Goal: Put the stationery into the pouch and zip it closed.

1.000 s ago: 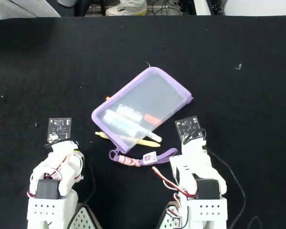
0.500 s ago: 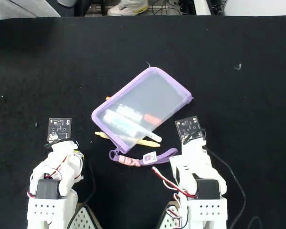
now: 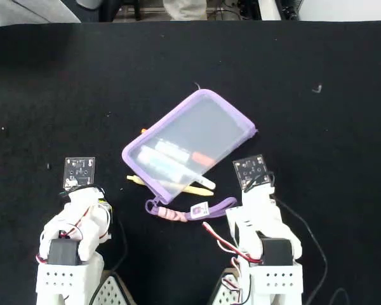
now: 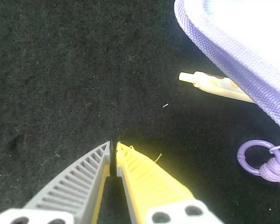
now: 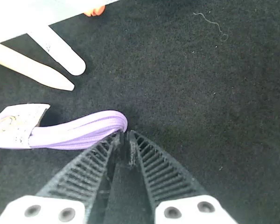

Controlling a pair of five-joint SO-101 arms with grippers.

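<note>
Left arm [image 3: 73,219] sits folded at the near left edge of the black cloth table [image 3: 317,127], wrist pointing down at the cloth. Left gripper [image 4: 115,150]: grey and yellow fingers pressed tip to tip, nothing between them, over bare cloth. Right arm [image 3: 263,219] is folded likewise at the near right. Right gripper [image 5: 125,140]: black fingers closed together and empty, tips just beside the looped end of the lilac wrist strap [image 5: 79,130]; contact cannot be judged. The strap lies on the cloth between the two arms, carrying a white tag [image 5: 11,125] and ending in a lilac ring [image 4: 252,153]. Just beyond lie a cream-yellow pen [image 3: 168,184] and a white marker [image 3: 205,183], ends poking past the near edge of the translucent zip pouch with lilac fabric edging [image 3: 197,130]. The pouch lies flat and diagonal at table centre, with more stationery visible through its wall.
</note>
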